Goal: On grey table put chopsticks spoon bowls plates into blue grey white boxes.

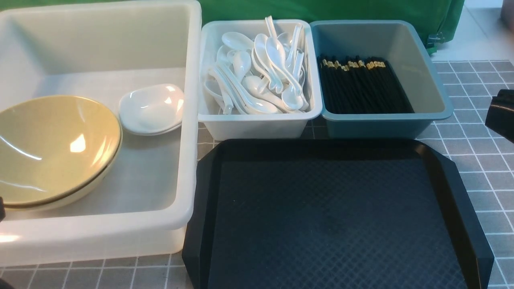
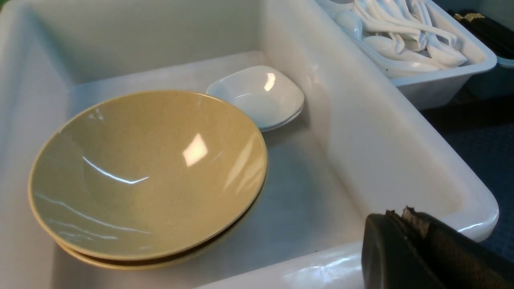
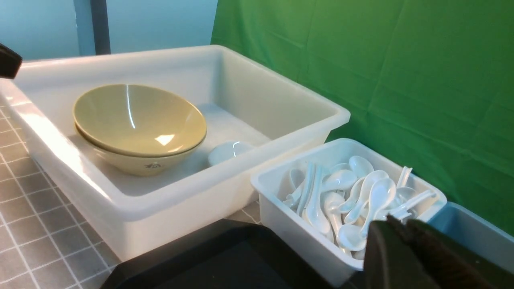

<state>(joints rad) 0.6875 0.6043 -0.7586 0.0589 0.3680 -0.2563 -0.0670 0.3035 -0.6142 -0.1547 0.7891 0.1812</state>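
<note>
Translucent white plastic forms the large box on the left of the grey surface. Inside it two stacked beige bowls sit tilted against its left side, and two small white plates, stacked, lie just beside them toward the right wall. The floor of the box in front of the plates is bare.

The small white box stands just right of the large one, their rims close together, and it is heaped with white spoons. The blue-grey box sits flush against its right side, with the black chopsticks lying in a bundle on its floor, gold bands at the far end.

A black tray lies nearer the robot, its far edge almost touching both small boxes and its left edge beside the large box.

The left end effector hangs over the near rim of the large box, fingers pressed together and holding nothing. The right end effector hovers near the two small boxes; its fingers are slightly open, though only their tips show.
</note>
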